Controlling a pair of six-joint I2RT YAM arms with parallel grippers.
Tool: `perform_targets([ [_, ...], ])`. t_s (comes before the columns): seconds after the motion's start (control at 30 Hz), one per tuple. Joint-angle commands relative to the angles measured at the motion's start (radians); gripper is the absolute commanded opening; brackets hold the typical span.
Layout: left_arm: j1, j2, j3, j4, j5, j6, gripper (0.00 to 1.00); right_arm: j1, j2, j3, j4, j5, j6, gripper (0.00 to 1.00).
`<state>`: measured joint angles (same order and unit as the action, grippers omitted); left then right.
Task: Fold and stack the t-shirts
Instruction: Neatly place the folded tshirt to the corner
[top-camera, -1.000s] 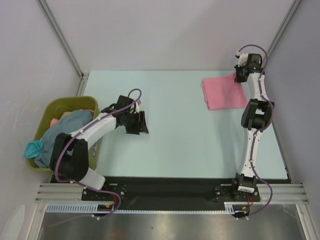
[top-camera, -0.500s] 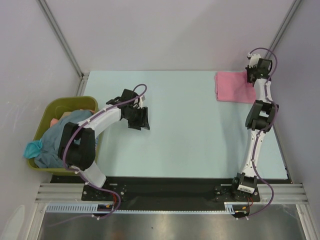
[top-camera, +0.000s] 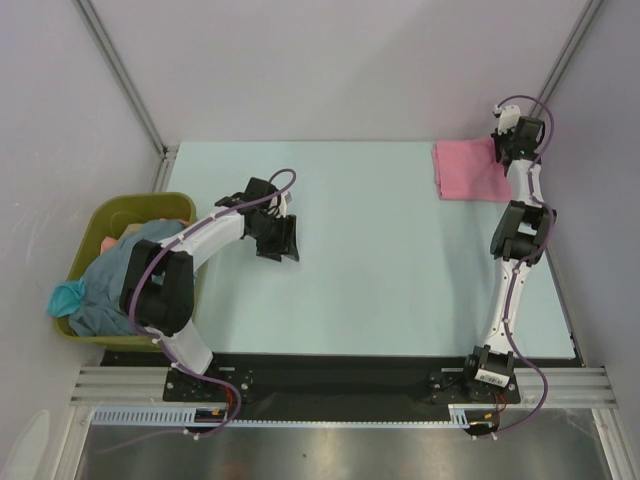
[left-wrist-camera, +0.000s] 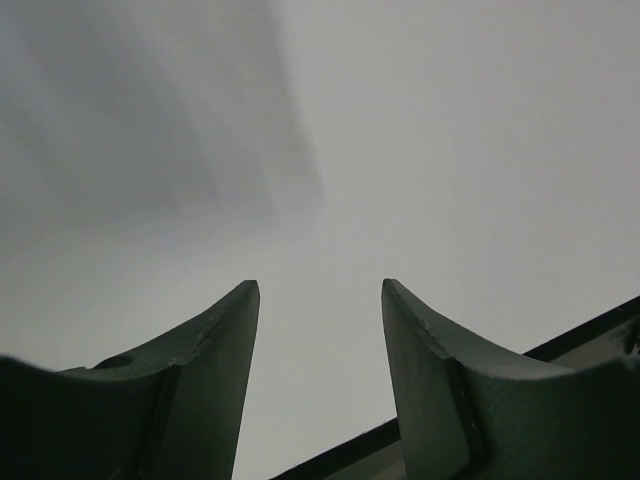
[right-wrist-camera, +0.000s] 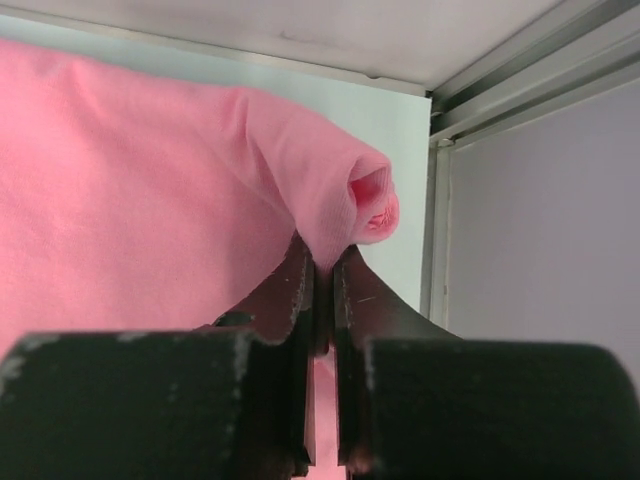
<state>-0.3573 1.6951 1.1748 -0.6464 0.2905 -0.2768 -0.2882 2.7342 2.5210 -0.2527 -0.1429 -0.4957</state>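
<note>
A folded pink t-shirt (top-camera: 468, 170) lies at the table's far right corner. My right gripper (top-camera: 500, 152) is shut on its right edge; in the right wrist view the pink cloth (right-wrist-camera: 150, 180) bunches up between the closed fingers (right-wrist-camera: 325, 265). Grey-blue and teal t-shirts (top-camera: 110, 275) lie heaped in the olive-green bin (top-camera: 140, 207) at the left. My left gripper (top-camera: 285, 240) is open and empty over bare table, right of the bin; the left wrist view shows its two fingers (left-wrist-camera: 320, 290) spread with only the table surface between them.
Metal frame posts stand at the far corners of the table (top-camera: 350, 260). The right wall and the frame rail (right-wrist-camera: 500, 90) run close beside the right gripper. The bin overhangs the table's left side.
The right gripper has dragged the pink t-shirt a short way right into the far right corner. The left gripper has shifted slightly right and then stayed put.
</note>
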Motion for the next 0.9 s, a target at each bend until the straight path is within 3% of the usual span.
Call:
perform_targets([
  [0.0, 0.001, 0.003, 0.043, -0.002, -0.004, 0.030, 0.58, -0.016, -0.001, 0.038, 0.089, 0.002, -0.018, 0.03],
  [0.03, 0.001, 0.003, 0.043, 0.001, -0.004, 0.030, 0.58, -0.019, -0.001, 0.041, 0.090, -0.004, -0.012, 0.27],
  [0.13, 0.001, -0.005, 0.042, 0.001, 0.001, 0.030, 0.58, -0.022, -0.007, 0.059, 0.092, 0.012, 0.031, 0.82],
  [0.3, 0.001, -0.049, 0.034, 0.007, -0.002, 0.001, 0.58, 0.007, -0.093, 0.030, 0.058, 0.283, 0.103, 0.90],
  [0.43, -0.003, -0.101, 0.023, 0.045, 0.013, -0.056, 0.58, 0.014, -0.278, -0.025, -0.074, 0.332, 0.360, 0.91],
  [0.67, -0.003, -0.251, -0.067, 0.177, 0.119, -0.212, 0.60, 0.032, -0.628, -0.448, -0.148, -0.005, 0.797, 0.93],
  [0.73, -0.003, -0.335, -0.101, 0.221, 0.139, -0.252, 0.62, 0.049, -0.734, -0.595, -0.146, -0.139, 0.871, 1.00],
  [0.87, -0.003, -0.510, -0.264, 0.309, 0.150, -0.327, 0.69, 0.101, -0.925, -0.902, -0.148, -0.280, 0.968, 1.00],
])
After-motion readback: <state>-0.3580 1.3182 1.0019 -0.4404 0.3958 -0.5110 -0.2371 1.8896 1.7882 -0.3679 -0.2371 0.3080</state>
